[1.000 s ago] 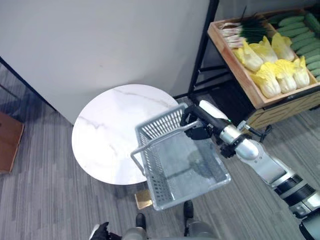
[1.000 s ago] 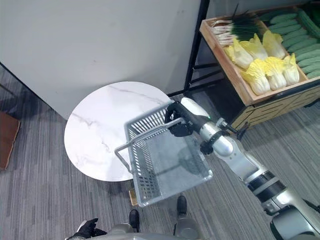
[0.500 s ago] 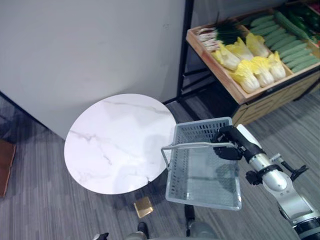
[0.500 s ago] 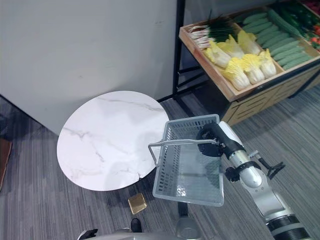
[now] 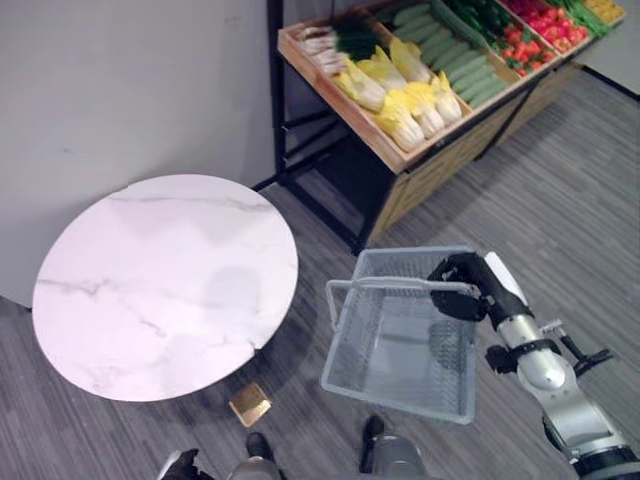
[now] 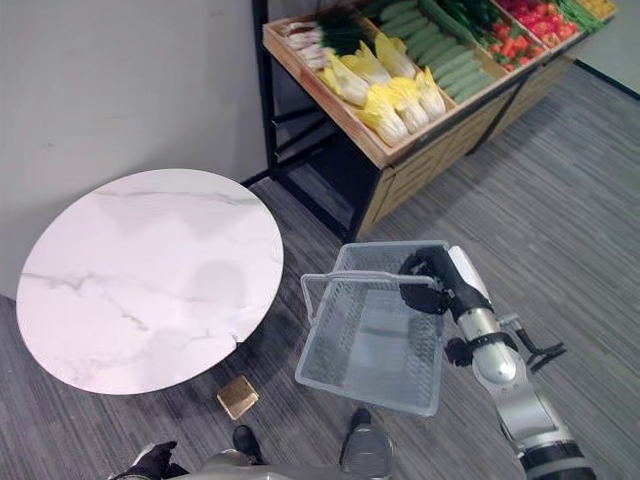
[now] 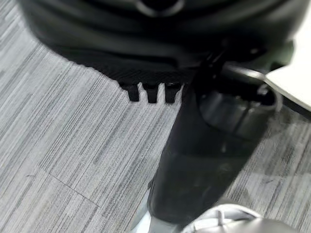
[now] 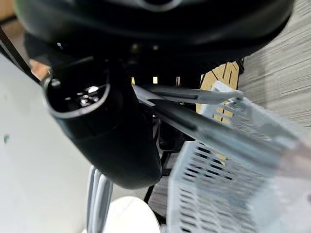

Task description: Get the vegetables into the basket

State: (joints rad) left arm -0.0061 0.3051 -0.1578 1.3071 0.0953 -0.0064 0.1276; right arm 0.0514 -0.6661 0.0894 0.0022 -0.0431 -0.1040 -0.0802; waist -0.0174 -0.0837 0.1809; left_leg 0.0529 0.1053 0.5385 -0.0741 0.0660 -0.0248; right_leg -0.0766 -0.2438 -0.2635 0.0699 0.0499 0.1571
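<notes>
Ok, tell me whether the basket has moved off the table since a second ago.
Yes. The basket, held by the right hand, overlapped the round table's edge a second ago; now it hangs clear of it over the floor, on the produce stand's side.

Robot's right hand [image 6: 432, 280] carries a grey plastic basket [image 6: 375, 335] by its handle.
Round white marble-topped table [image 6: 140, 275] beside; wooden crate of vegetables [image 6: 400, 85] beyond.

No readable text, labels, numbers or signs on anything in view.
</notes>
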